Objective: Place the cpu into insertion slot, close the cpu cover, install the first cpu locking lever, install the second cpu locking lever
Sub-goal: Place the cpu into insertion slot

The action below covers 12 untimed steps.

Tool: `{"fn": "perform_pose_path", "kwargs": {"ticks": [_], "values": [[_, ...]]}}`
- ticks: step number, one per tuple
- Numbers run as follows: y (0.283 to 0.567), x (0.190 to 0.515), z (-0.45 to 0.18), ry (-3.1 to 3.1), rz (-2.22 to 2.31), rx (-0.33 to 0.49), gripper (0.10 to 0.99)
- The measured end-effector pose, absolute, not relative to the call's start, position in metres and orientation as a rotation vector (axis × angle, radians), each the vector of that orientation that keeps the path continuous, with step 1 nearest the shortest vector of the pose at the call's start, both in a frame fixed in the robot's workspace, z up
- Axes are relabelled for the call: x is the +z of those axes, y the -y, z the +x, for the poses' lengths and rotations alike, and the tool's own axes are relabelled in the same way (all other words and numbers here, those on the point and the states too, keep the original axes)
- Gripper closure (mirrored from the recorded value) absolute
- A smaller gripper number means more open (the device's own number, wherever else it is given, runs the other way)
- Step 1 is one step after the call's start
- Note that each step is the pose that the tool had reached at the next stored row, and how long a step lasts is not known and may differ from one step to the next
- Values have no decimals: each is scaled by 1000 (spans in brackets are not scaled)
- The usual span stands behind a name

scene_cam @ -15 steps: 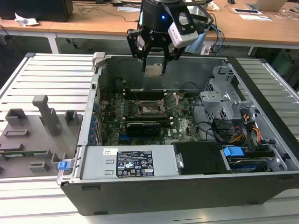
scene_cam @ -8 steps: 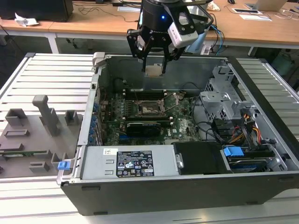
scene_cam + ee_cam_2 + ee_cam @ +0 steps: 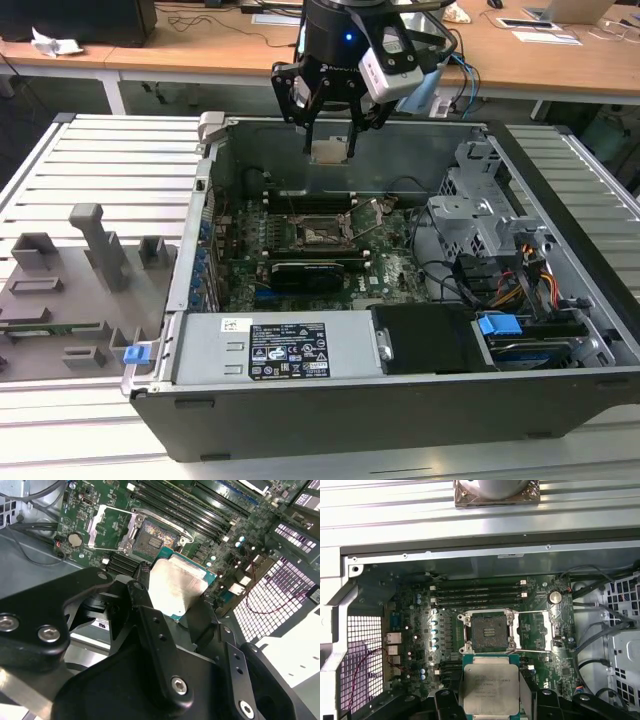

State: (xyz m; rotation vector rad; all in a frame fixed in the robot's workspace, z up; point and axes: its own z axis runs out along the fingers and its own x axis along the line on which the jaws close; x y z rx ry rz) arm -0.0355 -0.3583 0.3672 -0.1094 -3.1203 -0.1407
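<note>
gripper (image 3: 330,140): jaws clenched on cpu (image 3: 491,687) edges, I judge to keep it level
cpu: hanging well above slot (image 3: 486,631), not touching
cover (image 3: 516,635): swung open beside slot, so I see it bare

Black gripper (image 3: 331,147), silver screws (image 3: 179,685), blue light (image 3: 348,38), white camera box (image 3: 386,70)

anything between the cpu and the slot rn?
No. In the exterior view the gripper holds the cpu in the air over the case, nothing between it and the slot; first wrist view shows the slot uncovered.
</note>
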Motion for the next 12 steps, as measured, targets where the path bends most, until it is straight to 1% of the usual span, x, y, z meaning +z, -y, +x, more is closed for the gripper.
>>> {"fn": "perform_pose_path", "kwargs": {"ticks": [12], "values": [[358,367,-35,3120,-128,-141,549]]}}
